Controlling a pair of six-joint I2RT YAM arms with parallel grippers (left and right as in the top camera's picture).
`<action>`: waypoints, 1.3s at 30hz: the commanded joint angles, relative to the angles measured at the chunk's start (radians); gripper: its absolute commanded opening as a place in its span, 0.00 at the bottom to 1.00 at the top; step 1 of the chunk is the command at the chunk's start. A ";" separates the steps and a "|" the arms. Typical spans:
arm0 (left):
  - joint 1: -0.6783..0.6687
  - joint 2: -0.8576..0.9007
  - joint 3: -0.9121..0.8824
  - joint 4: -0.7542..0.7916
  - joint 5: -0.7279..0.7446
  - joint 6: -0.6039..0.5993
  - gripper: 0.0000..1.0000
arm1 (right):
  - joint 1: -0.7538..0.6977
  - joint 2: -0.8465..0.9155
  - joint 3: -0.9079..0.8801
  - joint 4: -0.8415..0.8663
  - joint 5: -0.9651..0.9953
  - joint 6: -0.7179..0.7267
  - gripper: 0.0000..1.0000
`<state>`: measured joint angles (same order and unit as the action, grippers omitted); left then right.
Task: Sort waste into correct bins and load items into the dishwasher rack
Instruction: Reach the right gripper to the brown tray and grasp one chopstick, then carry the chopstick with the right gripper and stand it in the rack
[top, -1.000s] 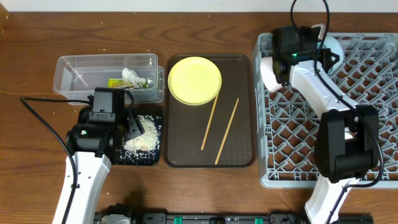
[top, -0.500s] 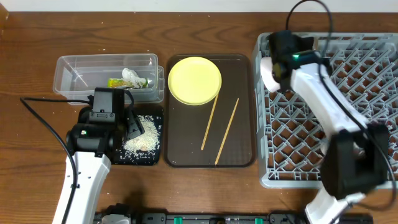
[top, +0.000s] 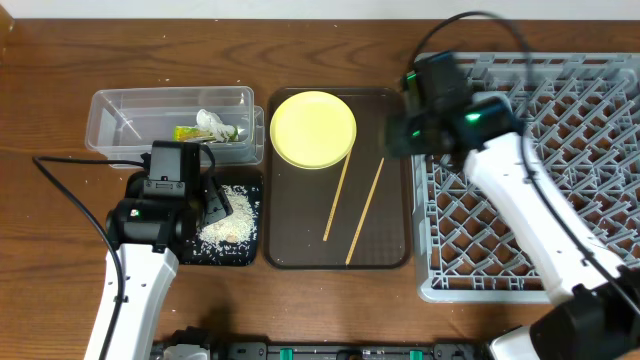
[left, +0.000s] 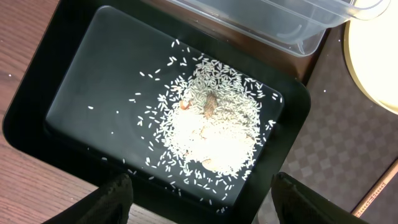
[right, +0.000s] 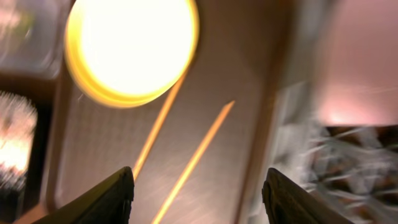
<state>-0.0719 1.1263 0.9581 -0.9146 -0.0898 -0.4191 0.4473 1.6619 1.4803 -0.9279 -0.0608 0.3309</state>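
Observation:
A yellow plate (top: 313, 130) and two wooden chopsticks (top: 340, 195) lie on the brown tray (top: 385, 250). My right gripper (top: 408, 128), blurred, hovers over that tray's right edge beside the grey dishwasher rack (top: 560, 180). It stands open and empty in the right wrist view (right: 199, 180), above the chopsticks (right: 199, 152) and below the plate (right: 130, 46). My left gripper (left: 202, 190) is open over the near rim of the black tray (left: 74, 99), which holds a heap of rice (left: 211, 134). The clear tub (top: 130, 110) contains the snack wrapper (top: 192, 132) and a white scrap (top: 210, 120).
A pale, blurred rounded shape (right: 360, 62) sits inside the rack's left edge in the right wrist view. The tub and black tray (top: 190, 250) stand one behind the other left of the brown tray. Bare wooden table (top: 50, 230) surrounds them.
My right gripper opened at a white dish at the rack's back left, then swung left and toward me to the brown tray's right edge. The left arm has not moved.

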 joint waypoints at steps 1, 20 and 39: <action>0.006 0.003 -0.005 -0.001 -0.023 -0.006 0.74 | 0.066 0.052 0.003 -0.036 0.008 0.130 0.64; 0.006 0.003 -0.005 -0.001 -0.023 -0.006 0.74 | 0.215 0.432 0.002 -0.111 0.056 0.409 0.58; 0.006 0.003 -0.005 -0.002 -0.023 -0.006 0.74 | 0.206 0.453 -0.048 -0.064 0.045 0.397 0.01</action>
<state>-0.0719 1.1259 0.9581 -0.9146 -0.0898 -0.4194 0.6529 2.1010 1.4666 -0.9939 -0.0257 0.7406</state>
